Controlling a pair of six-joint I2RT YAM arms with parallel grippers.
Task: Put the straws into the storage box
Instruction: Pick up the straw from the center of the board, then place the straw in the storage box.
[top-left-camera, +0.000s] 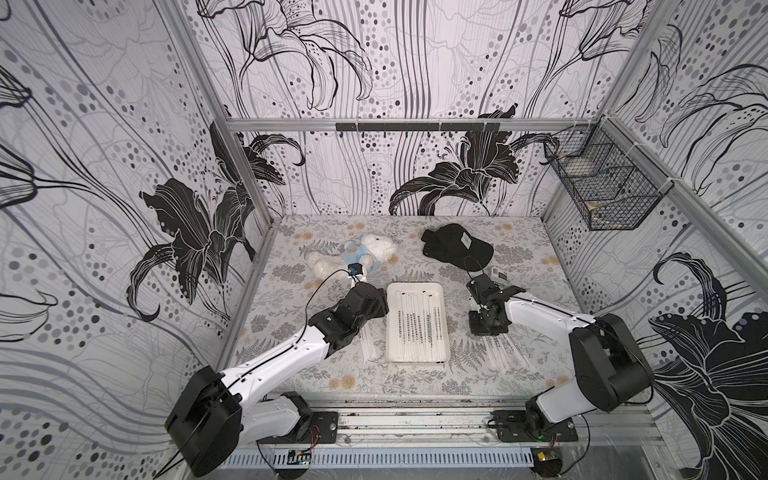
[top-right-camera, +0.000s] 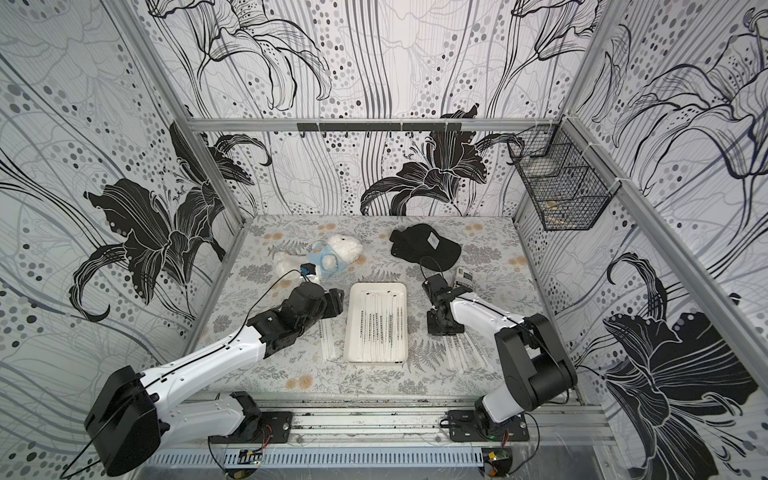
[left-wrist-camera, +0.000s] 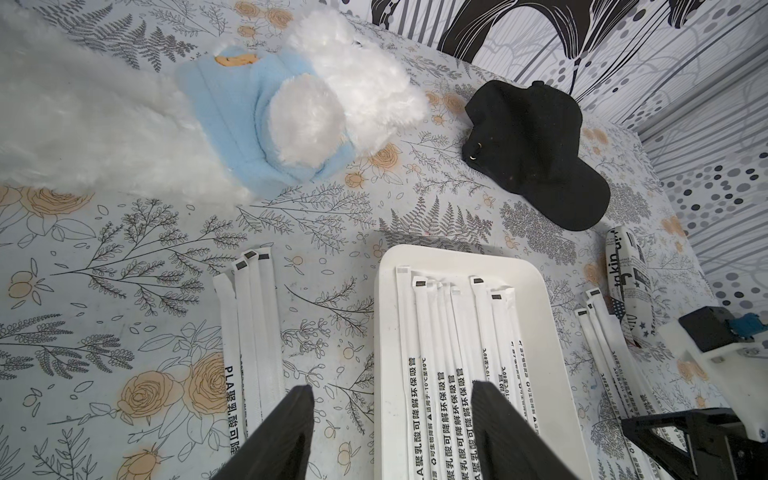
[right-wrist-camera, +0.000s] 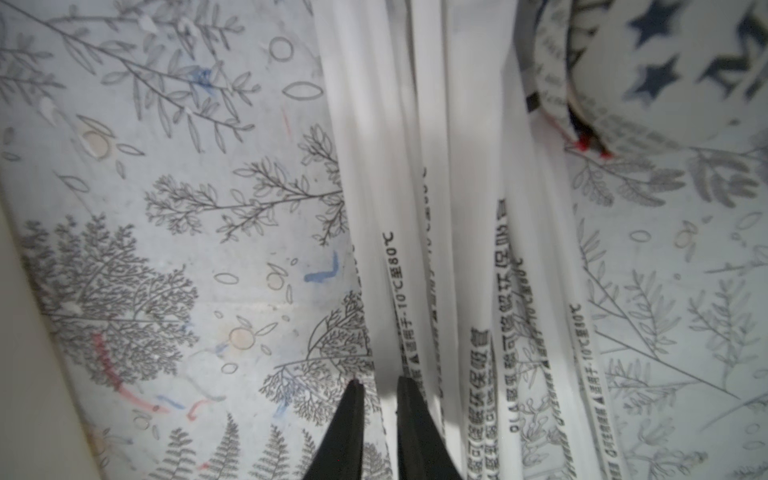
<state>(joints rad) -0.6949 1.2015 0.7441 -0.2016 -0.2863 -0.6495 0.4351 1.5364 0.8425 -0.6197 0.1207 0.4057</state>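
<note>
While straws (left-wrist-camera: 249, 324) flank the storage box (top-left-camera: 417, 286): loading unfinished.
Left jaws apart; right jaws narrowed astride one edge straw to isolate it, clamp unclear.

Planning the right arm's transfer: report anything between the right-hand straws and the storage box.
Nothing visible does. Only bare tablecloth separates the straws under the right end effector from the storage box; the printed packet lies beyond them.

Our left gripper (left-wrist-camera: 391, 384) stands partly open, raised near the storage box (left-wrist-camera: 384, 316) rim. We see straws (left-wrist-camera: 420, 332) inside and more beside it.
</note>
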